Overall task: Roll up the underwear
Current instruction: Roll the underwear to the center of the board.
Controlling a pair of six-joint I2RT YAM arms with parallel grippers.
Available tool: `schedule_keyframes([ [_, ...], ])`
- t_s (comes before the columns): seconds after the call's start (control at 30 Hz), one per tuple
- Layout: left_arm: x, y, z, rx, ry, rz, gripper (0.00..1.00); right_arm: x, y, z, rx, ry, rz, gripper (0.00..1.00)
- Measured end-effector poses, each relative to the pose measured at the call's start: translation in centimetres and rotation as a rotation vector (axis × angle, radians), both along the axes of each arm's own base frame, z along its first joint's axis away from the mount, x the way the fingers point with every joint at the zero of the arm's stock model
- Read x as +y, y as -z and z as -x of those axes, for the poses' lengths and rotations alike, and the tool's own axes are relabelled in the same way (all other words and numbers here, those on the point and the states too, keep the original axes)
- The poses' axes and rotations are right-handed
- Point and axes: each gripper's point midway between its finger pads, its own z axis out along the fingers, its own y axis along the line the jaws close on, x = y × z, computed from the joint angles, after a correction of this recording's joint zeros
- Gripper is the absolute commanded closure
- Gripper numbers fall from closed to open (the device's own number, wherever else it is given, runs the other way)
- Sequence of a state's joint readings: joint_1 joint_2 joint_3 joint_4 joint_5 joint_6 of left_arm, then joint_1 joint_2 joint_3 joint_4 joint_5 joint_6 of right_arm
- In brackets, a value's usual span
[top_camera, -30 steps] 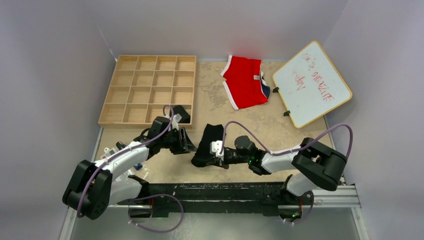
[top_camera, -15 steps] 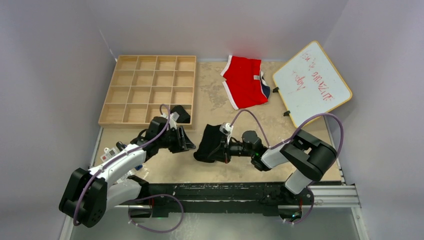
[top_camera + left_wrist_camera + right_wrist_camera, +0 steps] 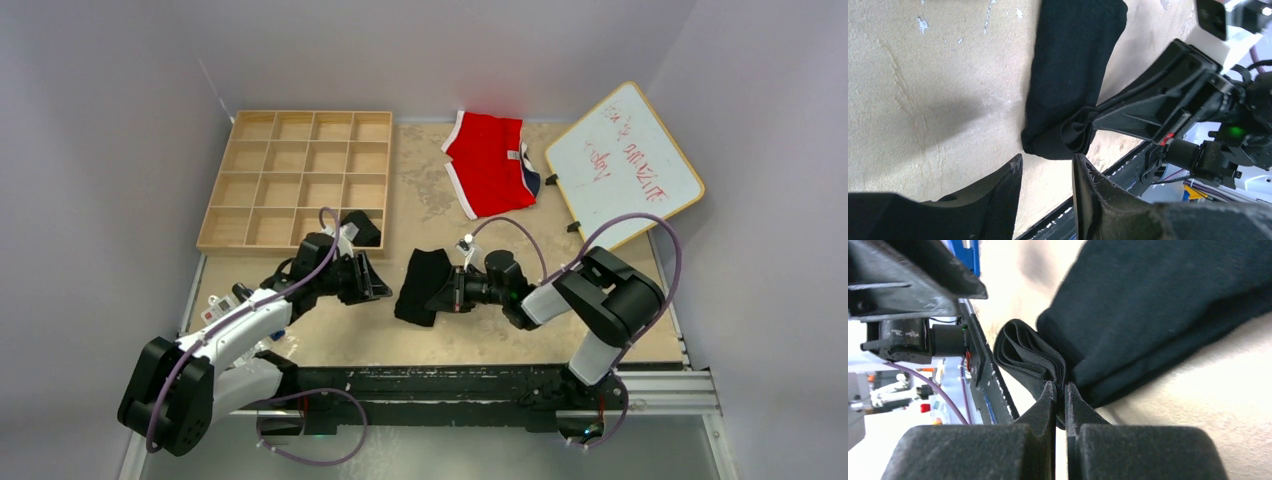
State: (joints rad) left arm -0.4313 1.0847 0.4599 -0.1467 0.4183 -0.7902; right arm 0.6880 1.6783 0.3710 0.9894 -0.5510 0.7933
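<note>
The table (image 3: 430, 205) is a beige, speckled surface with worn pale patches, closed in by plain grey walls at the back and both sides, and a dark metal rail (image 3: 450, 383) runs along its near edge where the two arms are mounted. At the far left lies the wooden grid tray (image 3: 300, 120), its compartments showing bare wood except the near right corner one, where a small black bundle (image 3: 366, 230) sits, partly behind the left arm's cable. At the far right a whiteboard (image 3: 622, 165) with a wooden frame and faint red writing lies turned at an angle, and between it and the tray the red briefs (image 3: 490, 165) with white trim lie flat. The black underwear (image 3: 418, 283) lies on the table in front of the tray's near right corner, between the two grippers, folded into a long narrow shape. The right gripper (image 3: 442, 297) reaches in from the right at table level, and the right wrist view shows its fingers (image 3: 1048, 405) clamped tight on a layered fold at the garment's edge. The left gripper (image 3: 378, 290) hovers just beside the underwear's left side; in the left wrist view its fingers (image 3: 1008, 185) stand apart with nothing between them, close to the garment's bunched end.
</note>
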Motion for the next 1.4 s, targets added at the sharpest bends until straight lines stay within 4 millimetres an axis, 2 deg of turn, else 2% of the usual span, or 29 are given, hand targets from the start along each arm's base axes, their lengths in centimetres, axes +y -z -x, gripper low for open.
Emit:
schedule_keyframes([
  [0.13,-0.3,0.1,0.2,-0.013,0.021,0.019,0.58,-0.4,1.3,-0.2,0.113,0.034,0.013,1.00],
  [0.3,-0.7,1.1,1.2,0.004,0.069,0.047,0.54,-0.7,1.7,-0.5,0.190,0.074,0.008,1.00],
  [0.6,-2.0,3.2,2.2,0.066,0.151,0.116,0.51,-0.5,2.0,-0.5,0.249,0.060,-0.004,0.99],
  [0.9,-2.6,4.7,2.8,0.104,0.143,0.188,0.50,-0.6,2.1,-0.6,0.276,0.057,-0.022,0.98],
  [1.13,-3.6,4.8,2.2,0.105,0.125,0.270,0.50,-1.0,2.4,-0.6,0.313,0.081,-0.065,0.98],
  [1.4,-4.1,4.9,1.4,0.058,0.095,0.262,0.51,-1.7,2.5,-0.5,0.358,0.114,-0.129,0.97],
])
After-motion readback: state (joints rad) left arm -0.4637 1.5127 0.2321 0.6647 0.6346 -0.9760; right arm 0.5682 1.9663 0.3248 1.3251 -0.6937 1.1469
